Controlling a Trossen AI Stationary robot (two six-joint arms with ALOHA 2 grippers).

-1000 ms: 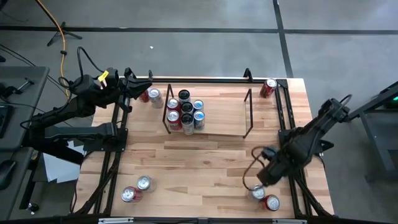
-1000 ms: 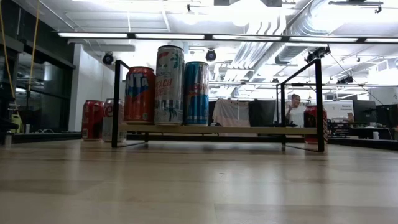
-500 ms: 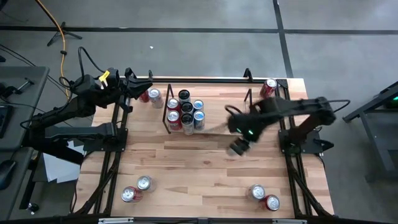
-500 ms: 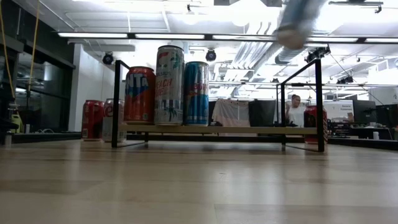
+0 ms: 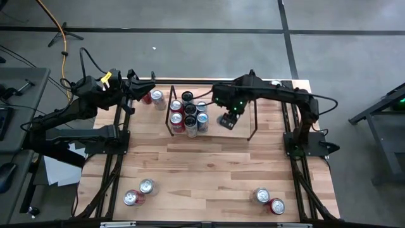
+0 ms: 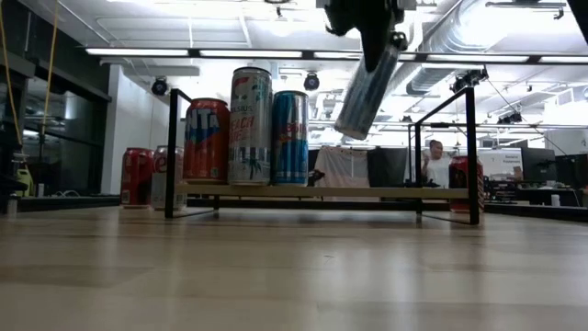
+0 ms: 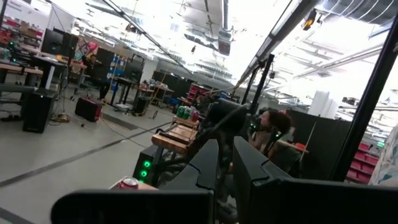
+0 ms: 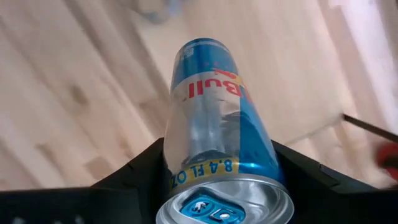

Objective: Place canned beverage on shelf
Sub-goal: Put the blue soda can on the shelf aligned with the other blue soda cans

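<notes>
A slim blue-and-silver can (image 8: 217, 124) hangs in my right gripper (image 5: 228, 119) above the shelf's light wood top, right of its middle. In the low view the can (image 6: 365, 92) is tilted, well above the shelf board (image 6: 322, 192). The shelf (image 5: 253, 109) is a black rod rack at the table's far middle. Several cans (image 5: 188, 114) stand upright on its left end. My left gripper (image 5: 139, 88) is shut and holds nothing, off the shelf's far left, raised by the table's far-left corner. My right gripper pinches the can's wall just below its top rim (image 8: 186, 177) between its two fingers (image 8: 140, 171). The fingers come from above, pointing down. The can hangs below them, tilted, its bottom end (image 6: 351, 129) swung toward the cans on the shelf, clear of the shelf.
Two cans (image 5: 152, 97) stand on the table left of the shelf. Two more cans (image 5: 139, 190) stand near the front left and two (image 5: 269, 201) near the front right. A red can (image 6: 464, 179) stands behind the shelf's right end. A black rail frame (image 5: 120, 158) edges the table.
My right gripper has swept from the table's near-right corner toward the far edge and leftward, to above the shelf, rolling its wrist on the way. The can has gone with it, lifted clear the whole time, and now hangs tilted.
</notes>
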